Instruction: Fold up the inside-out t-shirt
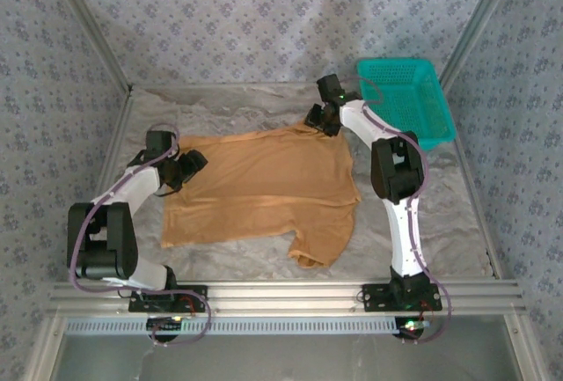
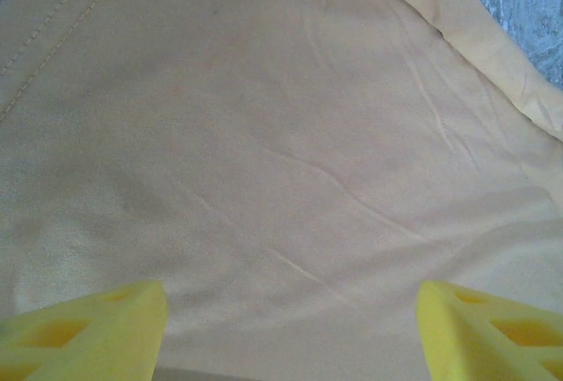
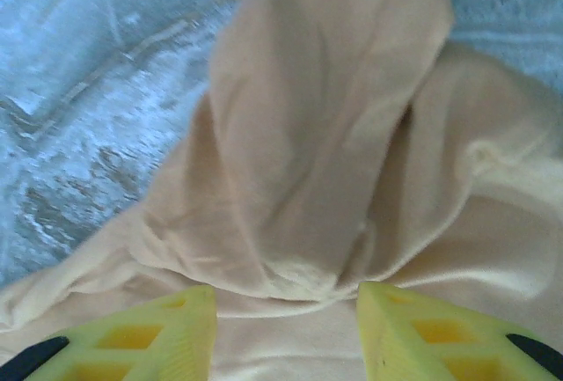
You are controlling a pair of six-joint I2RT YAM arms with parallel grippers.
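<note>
The inside-out t-shirt [image 1: 264,187] lies spread on the table, tan and plain, with one sleeve bunched at its near right corner [image 1: 315,251]. My left gripper [image 1: 192,166] sits at the shirt's left edge. In the left wrist view it [image 2: 290,319] hovers open over flat cloth [image 2: 281,135], with yellow fingertips [image 2: 97,328] far apart and nothing between them. My right gripper [image 1: 318,122] is at the shirt's far right corner. In the right wrist view its jaws [image 3: 286,297] stand partly open astride a raised fold of the shirt [image 3: 325,117], not pinching it.
A teal mesh basket [image 1: 394,65] stands at the back right, close behind the right arm. The table is covered in crinkled grey sheeting [image 3: 88,91]. Patterned walls close in three sides, and an aluminium rail [image 1: 281,293] runs along the near edge.
</note>
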